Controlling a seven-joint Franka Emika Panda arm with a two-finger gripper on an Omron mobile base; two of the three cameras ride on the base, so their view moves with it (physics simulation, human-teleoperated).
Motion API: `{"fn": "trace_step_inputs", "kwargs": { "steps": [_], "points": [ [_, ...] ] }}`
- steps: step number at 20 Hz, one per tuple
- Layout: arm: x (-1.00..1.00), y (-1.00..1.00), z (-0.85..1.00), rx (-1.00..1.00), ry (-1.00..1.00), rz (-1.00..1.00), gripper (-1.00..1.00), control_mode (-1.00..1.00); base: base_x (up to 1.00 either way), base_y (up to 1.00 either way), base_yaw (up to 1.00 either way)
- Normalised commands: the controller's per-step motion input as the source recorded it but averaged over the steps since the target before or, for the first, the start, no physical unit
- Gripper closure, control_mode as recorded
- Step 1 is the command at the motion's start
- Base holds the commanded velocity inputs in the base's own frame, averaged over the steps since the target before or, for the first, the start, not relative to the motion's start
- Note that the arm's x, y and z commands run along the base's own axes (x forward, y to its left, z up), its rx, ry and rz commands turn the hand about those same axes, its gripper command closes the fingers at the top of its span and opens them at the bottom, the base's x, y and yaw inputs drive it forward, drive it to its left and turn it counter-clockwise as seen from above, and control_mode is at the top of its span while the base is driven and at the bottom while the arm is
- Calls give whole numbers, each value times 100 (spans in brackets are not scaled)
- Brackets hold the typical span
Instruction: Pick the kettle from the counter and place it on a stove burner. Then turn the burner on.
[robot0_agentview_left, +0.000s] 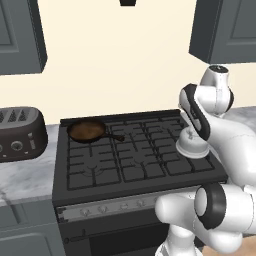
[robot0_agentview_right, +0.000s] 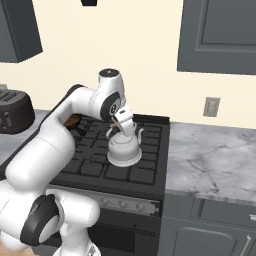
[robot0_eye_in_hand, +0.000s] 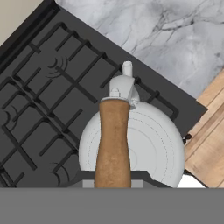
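Observation:
The silvery-white kettle (robot0_agentview_right: 124, 148) sits low over the right side of the black stove, at or just above the grate bars of a stove burner (robot0_agentview_right: 142, 172); I cannot tell whether it touches them. My gripper (robot0_agentview_right: 122, 123) is shut on its arched handle from above. In the hand view the brown wooden handle piece (robot0_eye_in_hand: 113, 140) runs up the middle over the domed kettle body (robot0_eye_in_hand: 151, 142), with the spout (robot0_eye_in_hand: 127, 69) pointing toward the marble counter (robot0_eye_in_hand: 175, 30). In the left base view the kettle (robot0_agentview_left: 192, 146) is partly hidden behind my arm.
A dark brown frying pan (robot0_agentview_left: 87, 131) rests on the rear left burner. A dark toaster (robot0_agentview_left: 17, 132) stands on the counter left of the stove. Control knobs (robot0_agentview_left: 122, 205) line the stove's front panel. Marble counter (robot0_agentview_right: 215, 155) stretches right of the stove.

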Motion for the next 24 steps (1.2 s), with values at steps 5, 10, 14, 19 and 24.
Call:
{"fn": "trace_step_inputs", "kwargs": {
  "steps": [5,10,14,19,24],
  "points": [
    [0,0,-9,0,0,0,100,-100,0,0,0],
    [1,0,-9,0,0,0,100,-100,0,0,0],
    [9,0,-7,0,0,0,100,-100,0,0,0],
    [16,0,-3,0,0,0,100,-100,0,0,0],
    [17,0,-3,0,0,0,100,-100,0,0,0]
  ]
}}
